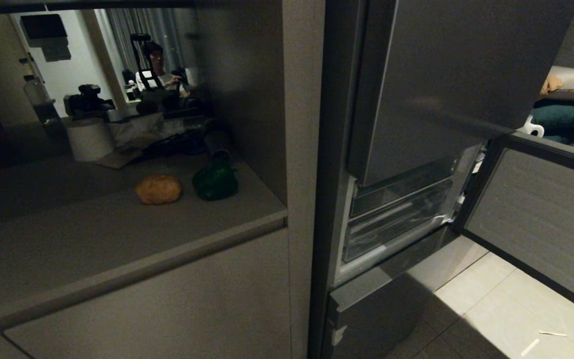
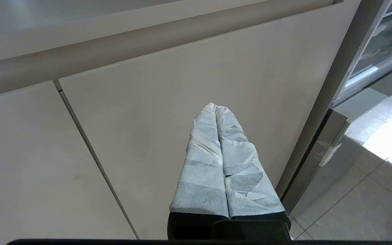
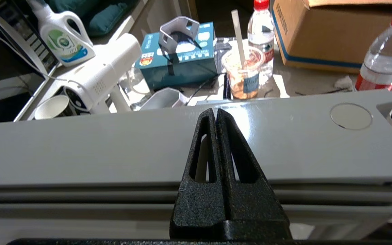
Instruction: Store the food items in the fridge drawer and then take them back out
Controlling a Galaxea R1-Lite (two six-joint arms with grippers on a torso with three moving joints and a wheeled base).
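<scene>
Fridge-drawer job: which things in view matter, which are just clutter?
Job:
- lumpy tan-brown potato, on the grey counter
- glossy dark green bell pepper, beside it
- clear-plastic fridge drawer, behind the open door

Clutter:
- white paper roll
- clear plastic water bottle
- teal tissue box
- cardboard box

L gripper, seen in left wrist view: two long tapered fingers wrapped in pale grey-white fabric tape, wrinkled, w/ darker grey patches where layers overlap. Wrapping ends at a straight edge near the base; black body is seen below it, w/ a black bar across the bottom edge of the view.

R gripper, seen in right wrist view: two bare black fingers, rough grainy surface, wedge-shaped, broad at base & narrowing to tips. Each finger is pierced by a long triangular cut-out. No tape is fitted. Black base block joins both.
</scene>
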